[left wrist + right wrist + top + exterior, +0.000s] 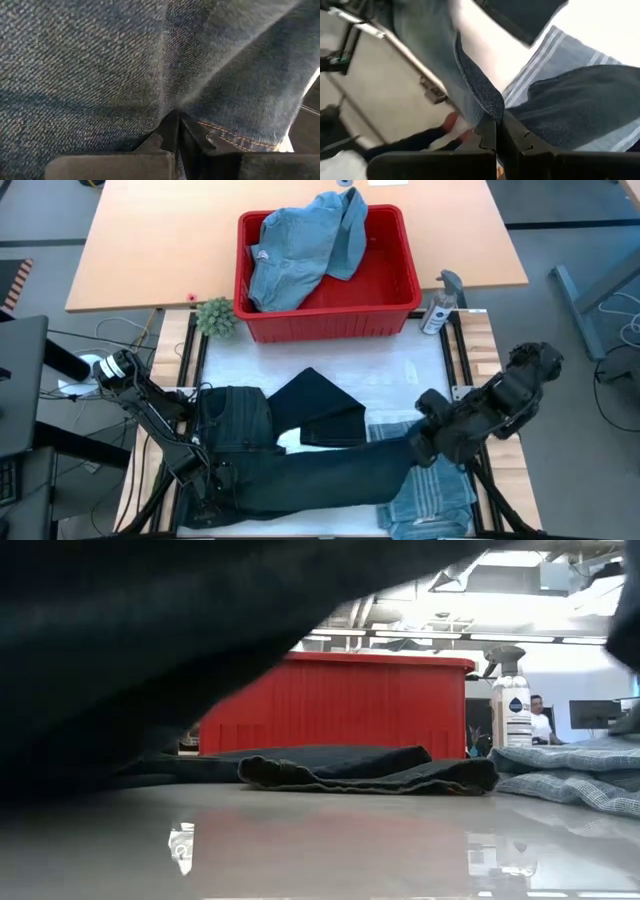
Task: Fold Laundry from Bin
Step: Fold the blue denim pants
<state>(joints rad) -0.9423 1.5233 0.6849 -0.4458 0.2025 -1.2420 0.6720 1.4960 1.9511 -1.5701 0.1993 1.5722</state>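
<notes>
Step in hand: folding the long dark navy denim trousers (pixel 300 470), stretched across the white work mat (pixel 400 375) on the near side of the rectangular bright red plastic bin (pixel 390 280).

The left gripper (pixel 176 127), near-left of the bin, is clenched on the trousers' waist end. The right gripper (pixel 498 127), near-right of the bin, is clenched on the leg end, above the blue-grey white-striped shirt (pixel 430 500).

Next move, as judged: let go of the leg end with the right gripper, with the left grip kept closed on the waist end.

Count:
- Trousers: one, held.
- Folded trouser leg (pixel 320 410): one, between bin and held leg.
- Striped shirt: one.
- Light blue denim garment (pixel 300 245): at least one, inside the bin, not yet folded.
- Bin: one.
- Grippers: two.
</notes>
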